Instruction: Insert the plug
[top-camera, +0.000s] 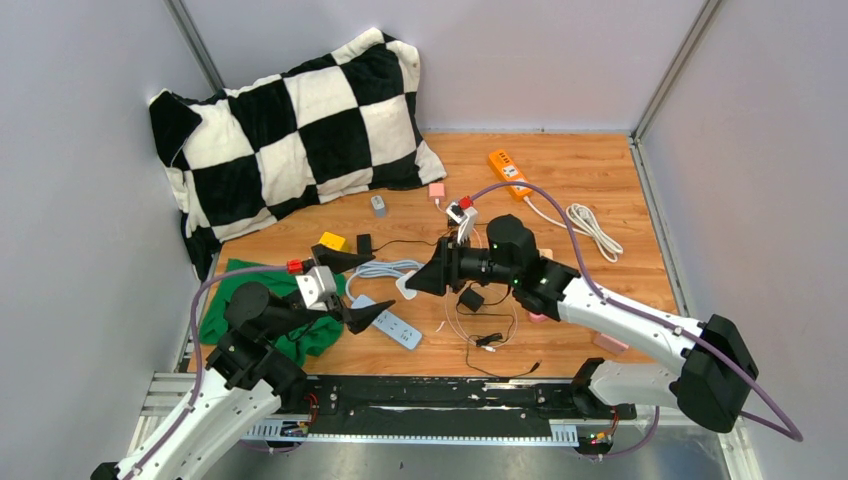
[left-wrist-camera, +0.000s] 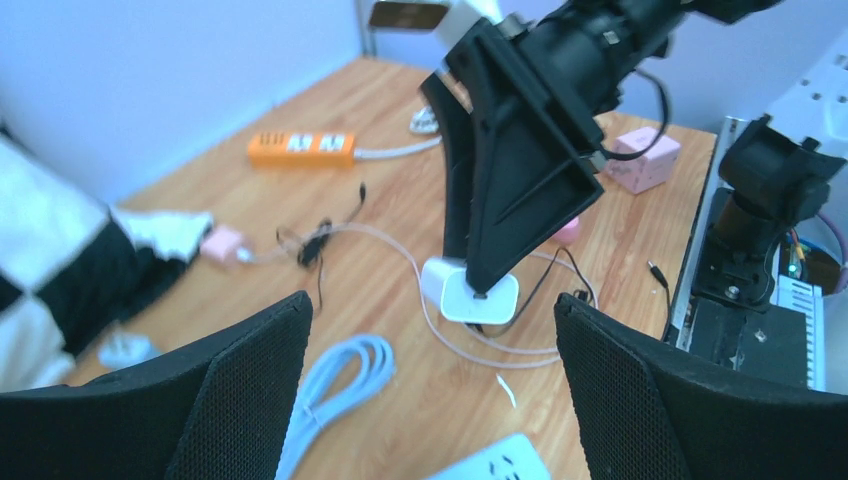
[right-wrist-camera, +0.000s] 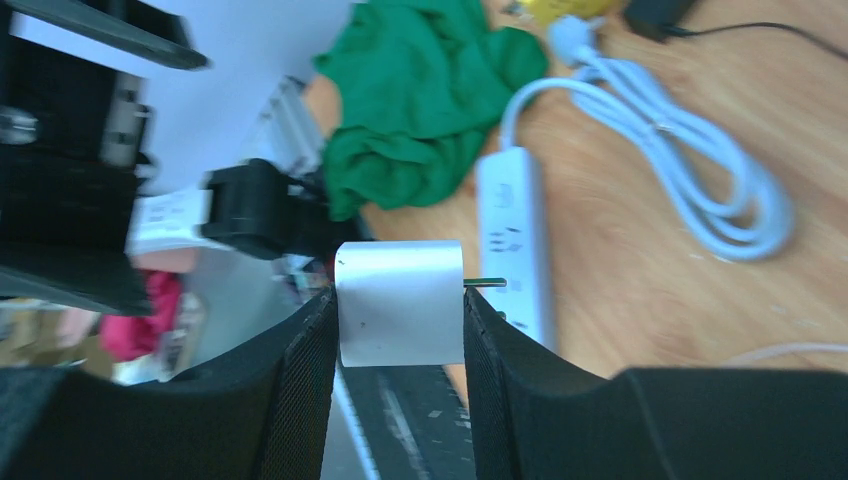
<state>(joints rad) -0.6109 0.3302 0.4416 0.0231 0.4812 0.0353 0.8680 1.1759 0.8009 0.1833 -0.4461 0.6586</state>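
Observation:
The plug (right-wrist-camera: 400, 303), a white cube adapter with metal prongs, sits pinched between the pads of my right gripper (right-wrist-camera: 400, 310), which is shut on it. From above, the plug (top-camera: 408, 286) hangs at the tip of the right gripper (top-camera: 415, 282), well above the wood and a little right of the white power strip (top-camera: 392, 324). The left wrist view shows the plug (left-wrist-camera: 470, 297) under the right gripper's black fingers (left-wrist-camera: 510, 180), with the strip (left-wrist-camera: 497, 464) at the bottom edge. My left gripper (top-camera: 382, 286) stands open and holds nothing, its fingers wide on either side of the strip's far end.
A green cloth (top-camera: 250, 300) lies beside the left arm. The strip's coiled white cable (top-camera: 385, 268), thin black and pink wires (top-camera: 490, 335), an orange power strip (top-camera: 510, 172) with its white cord (top-camera: 592, 226), a yellow block (top-camera: 333, 241) and a checkered pillow (top-camera: 300, 130) lie around.

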